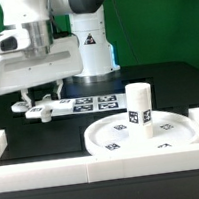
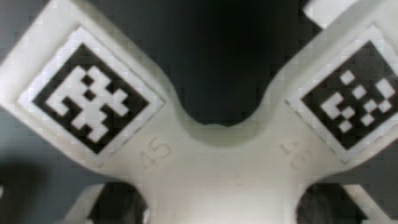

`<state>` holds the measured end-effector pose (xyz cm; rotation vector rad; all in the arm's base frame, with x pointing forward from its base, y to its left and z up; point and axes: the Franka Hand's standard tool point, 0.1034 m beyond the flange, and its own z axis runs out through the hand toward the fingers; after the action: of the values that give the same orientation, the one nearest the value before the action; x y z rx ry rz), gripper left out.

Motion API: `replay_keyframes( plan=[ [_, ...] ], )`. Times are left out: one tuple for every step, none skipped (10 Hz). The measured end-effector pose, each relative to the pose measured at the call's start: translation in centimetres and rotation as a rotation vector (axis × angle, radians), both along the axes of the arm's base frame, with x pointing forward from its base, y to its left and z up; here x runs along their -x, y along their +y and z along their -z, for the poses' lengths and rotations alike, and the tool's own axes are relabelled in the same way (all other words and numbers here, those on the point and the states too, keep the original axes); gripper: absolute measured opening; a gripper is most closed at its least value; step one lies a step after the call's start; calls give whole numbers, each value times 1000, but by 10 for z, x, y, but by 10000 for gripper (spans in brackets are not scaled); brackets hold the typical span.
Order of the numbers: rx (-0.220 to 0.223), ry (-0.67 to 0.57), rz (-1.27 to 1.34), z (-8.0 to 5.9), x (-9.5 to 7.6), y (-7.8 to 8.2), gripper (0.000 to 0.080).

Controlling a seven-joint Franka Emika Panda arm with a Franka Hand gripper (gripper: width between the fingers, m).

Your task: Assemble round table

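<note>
White post (image 1: 139, 105) stands upright on the round disc (image 1: 142, 135), seemingly seated. The lobed foot piece (image 1: 51, 110) is well apart, held in the fingers (image 1: 27, 98), which are closed on it. It is not yet joined.

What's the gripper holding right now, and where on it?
The gripper is down at the lobed foot piece, with the fingers closed on it, holding it.
</note>
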<state>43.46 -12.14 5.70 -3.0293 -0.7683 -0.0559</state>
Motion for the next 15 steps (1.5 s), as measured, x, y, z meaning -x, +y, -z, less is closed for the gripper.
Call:
replay_keyframes(
  plan=[
    [-9, -5, 31, -16, -8, 17, 432],
    [-19, -18, 86, -32, -16, 33, 432],
    [-30, -33, 139, -49, -24, 50, 432],
    [-38, -41, 167, -58, -30, 65, 432],
    [-52, -33, 219, -67, -39, 83, 432],
    [-54, -36, 266, -77, -55, 99, 432],
    [-54, -42, 276, -81, -73, 110, 432],
    [-49, -32, 276, -70, -81, 107, 432],
    [-49, -29, 277, -70, -79, 106, 432],
    [-50, -30, 276, -70, -78, 107, 432],
    [-49, -27, 276, -69, -78, 107, 432],
    [-40, -21, 276, -71, -81, 111, 432],
    [-26, -29, 236, -81, -98, 127, 432],
    [-33, -49, 241, -89, -119, 142, 432],
    [-35, -67, 256, -92, -134, 153, 432]
  ],
)
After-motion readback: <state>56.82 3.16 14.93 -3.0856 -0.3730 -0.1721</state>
